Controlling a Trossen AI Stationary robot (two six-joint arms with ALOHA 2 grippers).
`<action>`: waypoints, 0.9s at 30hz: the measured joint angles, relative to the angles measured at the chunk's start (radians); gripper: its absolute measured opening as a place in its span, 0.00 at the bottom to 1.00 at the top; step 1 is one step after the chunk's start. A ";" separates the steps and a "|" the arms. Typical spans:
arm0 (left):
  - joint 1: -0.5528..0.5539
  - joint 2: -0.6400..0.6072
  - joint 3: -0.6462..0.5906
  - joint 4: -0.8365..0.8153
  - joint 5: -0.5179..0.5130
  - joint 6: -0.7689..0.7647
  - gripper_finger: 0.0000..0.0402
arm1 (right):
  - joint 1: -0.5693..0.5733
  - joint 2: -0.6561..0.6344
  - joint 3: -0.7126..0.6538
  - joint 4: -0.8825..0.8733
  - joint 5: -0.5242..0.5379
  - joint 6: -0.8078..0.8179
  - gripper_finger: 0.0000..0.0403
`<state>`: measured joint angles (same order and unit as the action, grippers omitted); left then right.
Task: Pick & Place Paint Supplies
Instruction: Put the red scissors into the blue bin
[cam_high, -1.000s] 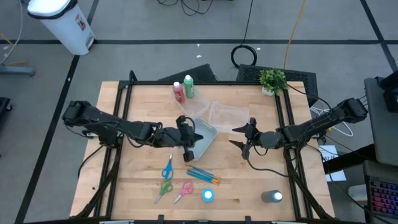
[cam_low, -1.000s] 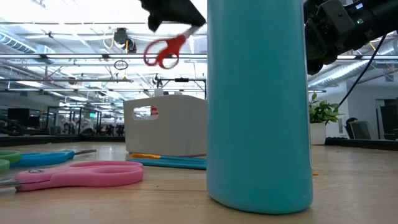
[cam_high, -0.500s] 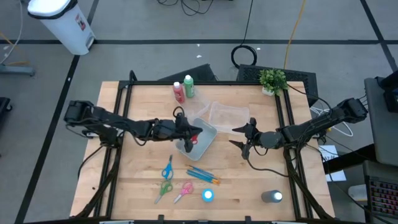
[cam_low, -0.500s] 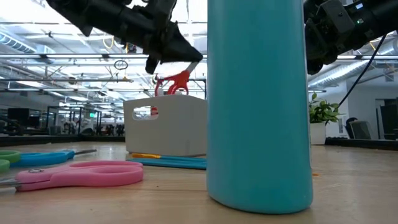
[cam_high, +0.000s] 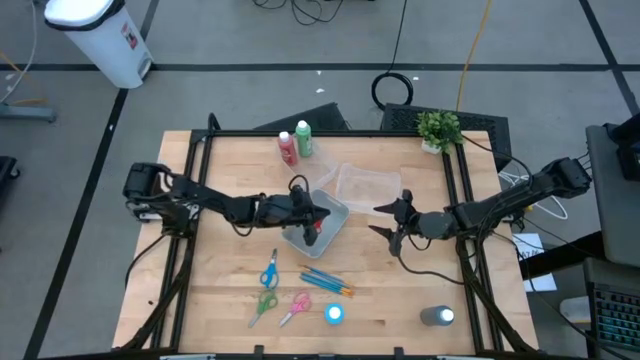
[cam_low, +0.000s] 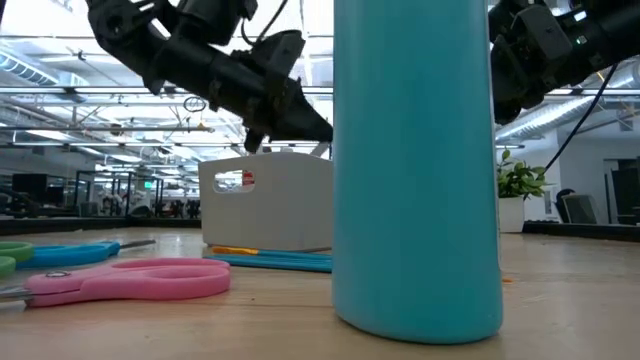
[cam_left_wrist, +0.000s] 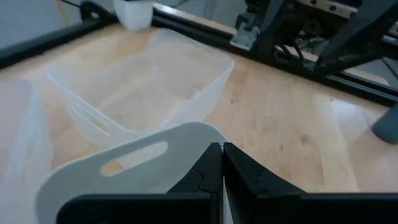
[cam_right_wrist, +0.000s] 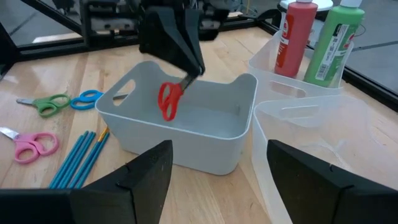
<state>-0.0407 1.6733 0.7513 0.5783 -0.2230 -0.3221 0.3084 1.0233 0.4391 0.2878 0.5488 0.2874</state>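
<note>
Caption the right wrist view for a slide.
Left gripper lowers red scissors into the white bin; other supplies wait on the table.

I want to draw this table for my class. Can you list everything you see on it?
Red-handled scissors: one, held over the opaque grey-white handled bin, mid-table.
Clear plastic tubs: two, beside the bin, one by the bottles.
White-capped paint bottles: red and green at the far edge; drink bottles: light blue and grey at the near edge.
Scissors lying flat: blue, green, pink.
Thin blue orange-tipped brushes: a small bundle, near the bin.
Small green potted plant: far right corner.
Left gripper: shut on the red scissors.
Right gripper: open, right of the tubs.
</note>
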 joint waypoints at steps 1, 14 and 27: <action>0.007 0.007 0.000 0.001 0.016 -0.001 0.01 | 0.000 0.000 -0.011 0.018 0.000 0.000 0.62; 0.030 0.010 0.000 -0.025 0.095 -0.043 0.06 | -0.001 0.000 -0.062 0.128 0.000 -0.012 0.62; 0.030 0.010 0.000 -0.045 0.093 -0.022 0.06 | -0.001 0.000 -0.062 0.127 0.000 -0.015 0.62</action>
<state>-0.0109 1.6833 0.7517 0.5337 -0.1295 -0.3440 0.3073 1.0233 0.3771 0.4149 0.5491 0.2724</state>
